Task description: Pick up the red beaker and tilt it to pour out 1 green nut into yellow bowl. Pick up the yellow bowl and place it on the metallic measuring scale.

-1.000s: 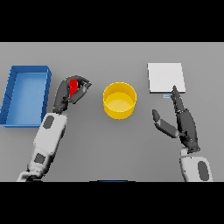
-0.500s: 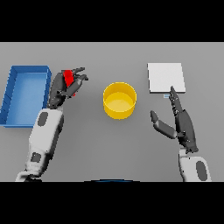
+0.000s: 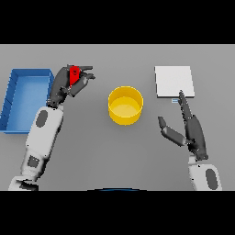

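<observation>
So, left to right, here is what you have on the grey table (image 3: 119,151):

1. One blue bin (image 3: 25,98) sits at your far left, an open rectangular tray with raised walls. You can see only its blue floor inside.
2. One left hand (image 3: 69,85) is just right of the bin, its fingers curled round the one red beaker (image 3: 74,74). Only a small red part of the beaker shows between the dark fingers, so you cannot tell how far it is tilted. The hand and beaker are to the left of the bowl and apart from it.
3. One yellow bowl (image 3: 125,105) stands upright on the table near the middle, between your two hands. Its inside looks plain yellow; you cannot make out a nut in it.
4. One scale (image 3: 173,81), a pale square plate, lies at the upper right, well apart from the bowl. A tiny bluish mark sits at its near edge; it is too small to read.
5. One right hand (image 3: 190,131) is below the scale, fingers straight and spread, thumb out toward the bowl, holding nothing. Its longest fingertip reaches the scale's near edge.

You have no readable writing or brand anywhere.
</observation>
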### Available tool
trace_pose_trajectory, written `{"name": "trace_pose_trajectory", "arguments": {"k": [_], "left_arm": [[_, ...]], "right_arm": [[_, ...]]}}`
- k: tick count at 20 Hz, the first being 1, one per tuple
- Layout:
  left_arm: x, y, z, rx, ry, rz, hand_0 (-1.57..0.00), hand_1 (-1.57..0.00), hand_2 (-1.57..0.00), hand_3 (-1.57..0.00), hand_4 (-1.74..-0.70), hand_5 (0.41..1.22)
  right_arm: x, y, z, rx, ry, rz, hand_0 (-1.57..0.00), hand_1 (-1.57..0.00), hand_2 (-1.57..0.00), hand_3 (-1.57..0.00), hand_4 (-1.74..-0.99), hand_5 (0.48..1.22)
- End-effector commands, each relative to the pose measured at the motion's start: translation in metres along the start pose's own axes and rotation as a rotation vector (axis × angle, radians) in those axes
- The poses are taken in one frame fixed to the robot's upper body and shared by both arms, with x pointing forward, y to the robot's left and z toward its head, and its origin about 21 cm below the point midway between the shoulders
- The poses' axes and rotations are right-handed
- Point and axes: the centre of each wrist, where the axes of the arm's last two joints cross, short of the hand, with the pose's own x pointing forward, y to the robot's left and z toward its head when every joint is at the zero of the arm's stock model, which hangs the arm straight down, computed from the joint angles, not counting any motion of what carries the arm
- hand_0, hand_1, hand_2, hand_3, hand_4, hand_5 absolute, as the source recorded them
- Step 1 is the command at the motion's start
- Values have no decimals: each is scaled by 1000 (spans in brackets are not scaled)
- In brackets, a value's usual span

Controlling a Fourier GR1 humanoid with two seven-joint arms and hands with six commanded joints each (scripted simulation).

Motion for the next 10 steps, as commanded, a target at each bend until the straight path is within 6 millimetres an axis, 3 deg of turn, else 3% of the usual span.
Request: {"name": "trace_pose_trajectory", "arguments": {"k": [1,4,10], "left_arm": [[4,0,0,-15,-16,-44,-1559,-1560,-1561,-1556,-1727,1138],[21,3,-11,-80,-2,-224,-1565,-1565,-1566,-1563,-1734,1124],[54,-14,-27,-244,-10,-612,-1569,-1569,-1570,-1569,-1739,1134]], "right_arm": [[3,2,-1,0,-18,4,1,1,1,1,-1213,662],[3,-1,-1,-7,11,2,1,1,1,1,-1199,658],[5,3,-1,9,14,2,1,1,1,1,-1178,667]]}}
